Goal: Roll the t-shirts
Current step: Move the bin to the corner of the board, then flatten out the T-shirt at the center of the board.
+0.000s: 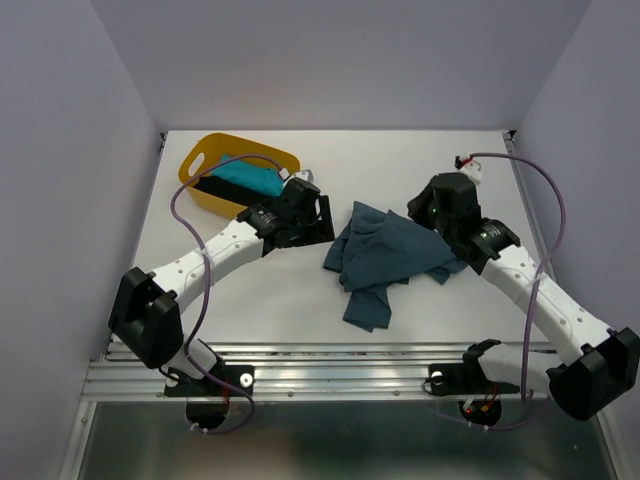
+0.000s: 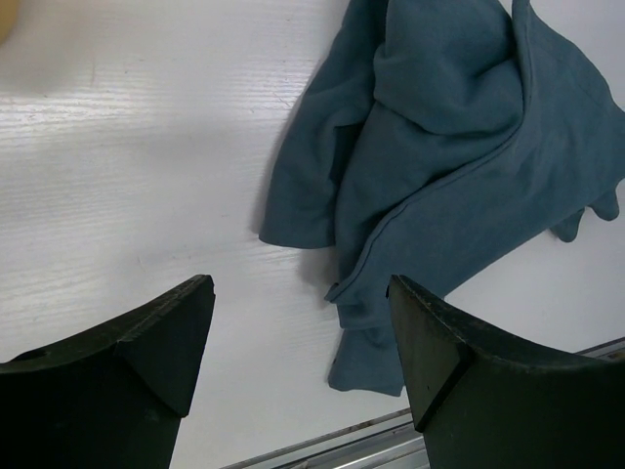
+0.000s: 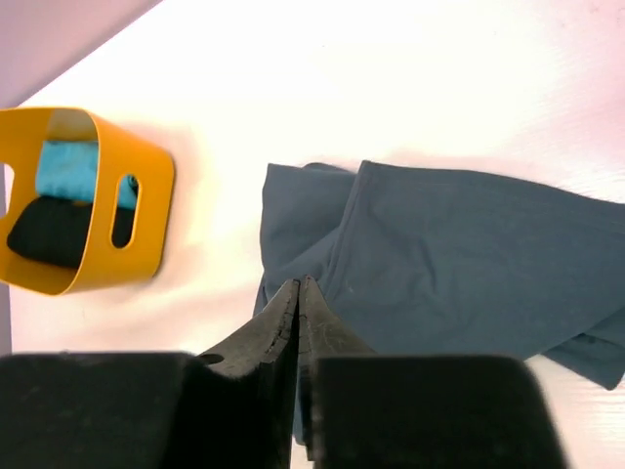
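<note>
The slate-blue t-shirt (image 1: pixel 388 258) is lying crumpled in a loose heap on the white table (image 1: pixel 260 300), roughly midway between the two arms, with one fold trailing toward the near edge. I am watching the right gripper (image 3: pixel 298 285) pressing its jaws tight together, with the tips high above the shirt's cloth beside a folded edge. No cloth is caught between them. The left gripper (image 2: pixel 298 293) is hovering with its jaws wide apart and nothing between them, over bare table just beside the shirt's left side. Further out, toward the far left corner, the yellow tub (image 1: pixel 255 146) is sitting on the table, holding the turquoise t-shirt (image 1: pixel 250 180) and the black t-shirt (image 1: pixel 220 192) side by side. The left arm is reaching along the tub's near side.
</note>
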`<action>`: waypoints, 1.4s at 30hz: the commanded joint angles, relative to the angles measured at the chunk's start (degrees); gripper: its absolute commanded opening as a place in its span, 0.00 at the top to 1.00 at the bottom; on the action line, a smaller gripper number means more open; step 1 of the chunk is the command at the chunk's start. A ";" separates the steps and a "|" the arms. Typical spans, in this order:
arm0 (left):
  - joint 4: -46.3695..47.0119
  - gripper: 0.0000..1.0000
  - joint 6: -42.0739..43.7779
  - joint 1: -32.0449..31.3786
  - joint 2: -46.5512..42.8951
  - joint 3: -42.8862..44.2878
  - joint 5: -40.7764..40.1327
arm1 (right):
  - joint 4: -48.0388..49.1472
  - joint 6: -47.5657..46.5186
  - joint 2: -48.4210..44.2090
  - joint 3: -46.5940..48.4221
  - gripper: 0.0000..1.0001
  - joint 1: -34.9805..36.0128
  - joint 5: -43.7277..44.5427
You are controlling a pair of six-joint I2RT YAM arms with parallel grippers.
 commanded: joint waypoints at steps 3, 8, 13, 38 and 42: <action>0.11 0.18 -0.60 -0.16 0.26 2.56 -0.89 | -3.52 -0.63 7.20 1.25 0.40 2.77 -6.11; -0.95 0.18 -0.95 -0.07 -1.93 2.31 -1.95 | -2.55 -0.27 16.50 3.88 0.20 4.62 -6.20; -1.92 0.18 -1.31 0.01 -3.25 1.25 -2.91 | -1.94 0.17 25.57 7.57 0.28 4.62 -3.92; -2.01 0.17 4.67 11.88 -11.52 -4.02 -0.19 | -12.48 -9.67 -9.21 24.98 0.99 4.62 19.70; -1.74 0.17 4.85 11.97 -11.43 -3.76 0.69 | -14.14 -13.97 -12.56 27.77 0.99 4.62 23.51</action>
